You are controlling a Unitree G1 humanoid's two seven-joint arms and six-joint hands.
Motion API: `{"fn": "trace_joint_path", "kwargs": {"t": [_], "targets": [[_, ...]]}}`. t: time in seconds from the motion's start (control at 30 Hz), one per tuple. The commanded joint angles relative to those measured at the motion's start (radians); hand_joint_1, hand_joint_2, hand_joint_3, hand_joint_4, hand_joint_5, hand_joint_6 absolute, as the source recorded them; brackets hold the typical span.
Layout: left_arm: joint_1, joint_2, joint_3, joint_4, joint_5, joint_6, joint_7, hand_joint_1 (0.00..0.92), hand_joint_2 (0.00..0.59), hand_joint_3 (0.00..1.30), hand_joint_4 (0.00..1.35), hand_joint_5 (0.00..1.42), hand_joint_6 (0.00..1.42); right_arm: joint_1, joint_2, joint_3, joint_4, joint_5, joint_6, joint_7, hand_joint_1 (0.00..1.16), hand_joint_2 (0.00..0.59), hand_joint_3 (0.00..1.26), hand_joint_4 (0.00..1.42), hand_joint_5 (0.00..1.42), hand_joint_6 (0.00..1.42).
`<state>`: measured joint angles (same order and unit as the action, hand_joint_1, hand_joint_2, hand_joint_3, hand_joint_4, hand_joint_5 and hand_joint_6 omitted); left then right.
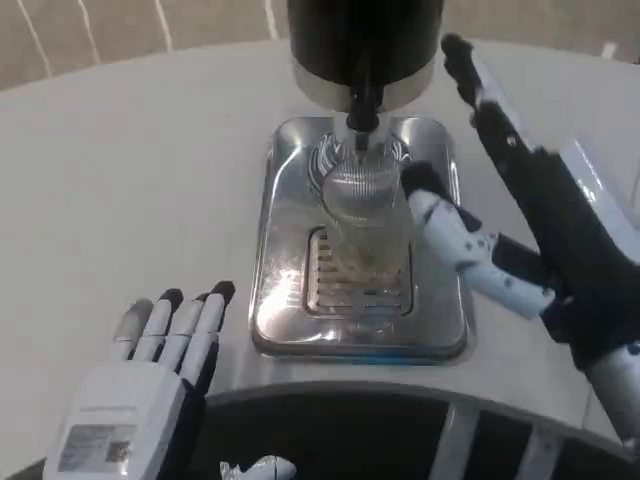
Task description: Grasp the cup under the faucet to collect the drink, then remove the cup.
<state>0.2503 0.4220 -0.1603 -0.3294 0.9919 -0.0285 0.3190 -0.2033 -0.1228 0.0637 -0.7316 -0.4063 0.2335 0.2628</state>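
Observation:
A clear ribbed cup stands on the grille of the silver drip tray, right below the black faucet of the dispenser. My right hand is raised well above the cup, to its right. Its thumb tip is in the air, higher than the cup, while the other fingers stretch straight past the cup, apart from it. My left hand is held above the front left of the table, fingers extended and holding nothing. I cannot tell whether there is liquid in the cup.
The white table stretches to the left of the tray. A dark curved edge of my body crosses the bottom of the picture. The dispenser body overhangs the back of the tray.

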Motion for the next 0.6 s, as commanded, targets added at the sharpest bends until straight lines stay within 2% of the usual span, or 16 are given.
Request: {"fn": "trace_joint_path", "kwargs": {"t": [0.03, 0.13, 0.3, 0.6], "targets": [[0.020, -0.009, 0.011, -0.011, 0.012, -0.002, 0.015, 0.000, 0.114, 0.00, 0.00, 0.00, 0.00, -0.075, 0.019, 0.030, 0.050, 0.037, 0.040, -0.007, 0.47, 0.532, 0.00, 0.00, 0.00, 0.00], [0.026, -0.014, 0.016, -0.014, 0.013, -0.001, 0.016, 0.000, 0.114, 0.00, 0.00, 0.00, 0.00, -0.128, 0.035, 0.040, 0.084, 0.061, 0.066, -0.014, 0.47, 0.529, 0.00, 0.00, 0.00, 0.00], [0.033, -0.018, 0.021, -0.013, 0.011, -0.002, 0.014, 0.000, 0.114, 0.00, 0.00, 0.00, 0.00, -0.204, 0.038, 0.051, 0.129, 0.086, 0.093, -0.016, 0.47, 0.531, 0.00, 0.00, 0.00, 0.00], [0.027, -0.026, 0.028, -0.006, 0.010, -0.003, 0.014, 0.000, 0.120, 0.00, 0.00, 0.00, 0.00, -0.285, 0.056, 0.076, 0.188, 0.115, 0.116, -0.046, 0.46, 0.534, 0.00, 0.00, 0.00, 0.00]]}}
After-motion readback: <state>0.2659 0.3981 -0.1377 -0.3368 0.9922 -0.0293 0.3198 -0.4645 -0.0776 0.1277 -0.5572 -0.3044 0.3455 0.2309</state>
